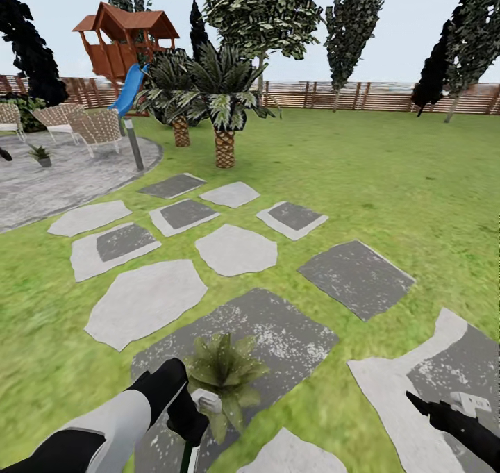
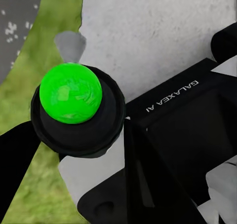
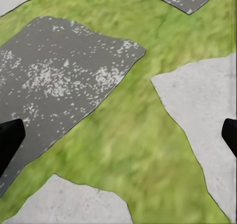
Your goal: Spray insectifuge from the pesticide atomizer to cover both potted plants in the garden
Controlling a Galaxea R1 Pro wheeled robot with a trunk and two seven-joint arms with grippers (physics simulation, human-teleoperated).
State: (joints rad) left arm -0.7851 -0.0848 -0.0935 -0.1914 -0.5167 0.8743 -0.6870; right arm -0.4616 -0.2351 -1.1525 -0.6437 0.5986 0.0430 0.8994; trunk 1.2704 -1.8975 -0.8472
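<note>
Across the green lawn (image 1: 389, 181) with grey stepping slabs (image 1: 236, 249), a spiky dark-green potted plant (image 1: 226, 369) sits just beside the left gripper (image 1: 186, 417), grip unclear, holding position over a green-headed atomizer (image 1: 207, 401), while the right gripper (image 3: 118, 135) spreads wide.

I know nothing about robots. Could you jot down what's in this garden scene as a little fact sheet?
Place: lawn with grey stepping slabs, wooden fence behind
Near plant: spiky green plant on a dark slab, just ahead of the left arm
Far plant: small potted plant on the paved patio
Right jaws: wide apart, empty, over grass and slabs
Left jaws: cannot tell open or shut
Background: palms, playhouse with a blue slide
</note>
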